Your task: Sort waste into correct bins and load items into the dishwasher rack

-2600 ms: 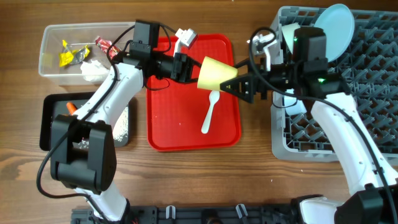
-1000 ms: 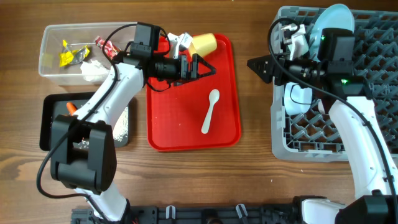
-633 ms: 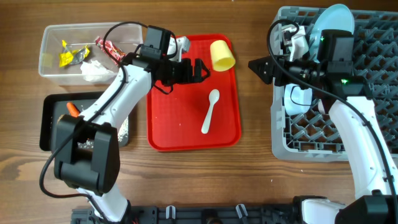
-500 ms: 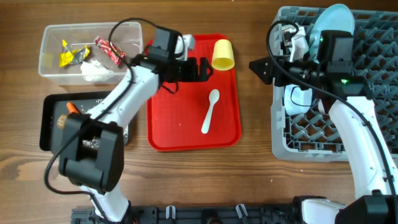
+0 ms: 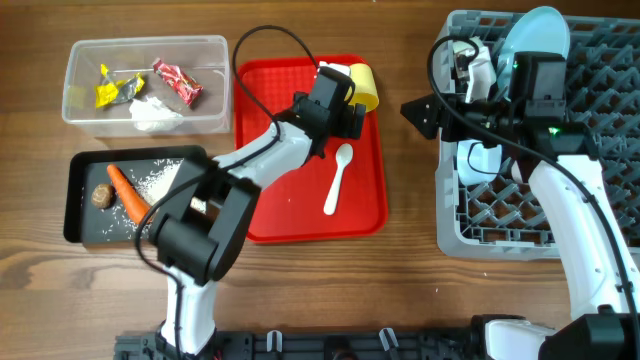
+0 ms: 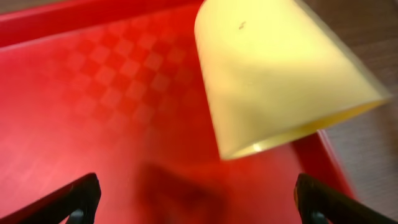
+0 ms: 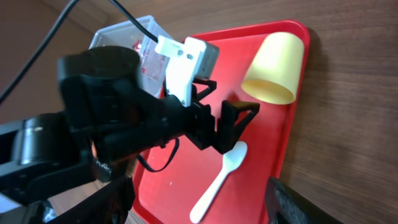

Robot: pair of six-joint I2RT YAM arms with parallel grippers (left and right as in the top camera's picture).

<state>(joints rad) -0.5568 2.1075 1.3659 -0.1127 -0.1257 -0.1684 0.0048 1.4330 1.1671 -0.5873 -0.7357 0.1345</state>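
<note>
Left gripper (image 6: 196, 200) spread, yellow cup (image 6: 273, 68) ahead

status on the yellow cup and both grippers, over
left gripper open, empty, facing yellow cup. right gripper open, empty, beside dishwasher rack. cup on its side at red tray corner. white spoon close by.

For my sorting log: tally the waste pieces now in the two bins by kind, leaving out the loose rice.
yellow wrapper: 1
red wrapper: 1
white tissue: 1
carrot: 1
brown lump: 1
Total: 5
</note>
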